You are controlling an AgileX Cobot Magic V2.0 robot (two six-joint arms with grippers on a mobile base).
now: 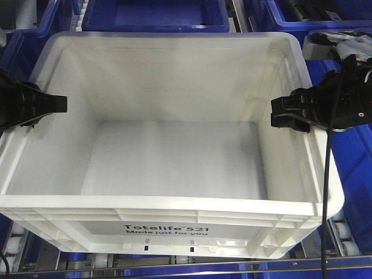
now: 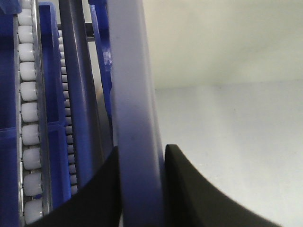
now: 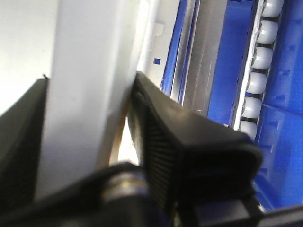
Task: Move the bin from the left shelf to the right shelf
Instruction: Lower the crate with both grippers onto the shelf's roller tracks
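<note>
- Front view: the bin [image 1: 174,218] fills the middle of the frame, its printed wall turned toward the lower edge. Dark blue totes [image 1: 157,14] are seen along the top and down both sides.
- White rollers [image 1: 343,232] show under its lower right corner. Whether the bin rests on them or is raised just clear cannot be told, nor which rack this is.
- The left gripper [image 1: 55,103] is set on the long rim at mid-left and the right gripper [image 1: 285,113] on the opposite rim at mid-right. The two are placed at about the same height in the frame. This is judged to be done so that the wide load is balanced between the arms and not tipped.
- Left wrist view: the thick rim [image 2: 135,118] is run up the frame between two black fingers [image 2: 199,189], one inside the bin and one outside. The jaws are closed against it — pinching the rim. A roller lane [image 2: 28,90] lies at the far left.
- Right wrist view: the white rim [image 3: 80,85] is likewise held between two dark ribbed pads [image 3: 156,127] — jaws pressed onto it from both faces. The rim is judged to be chosen because it is the only part narrow enough to be clamped.
</note>
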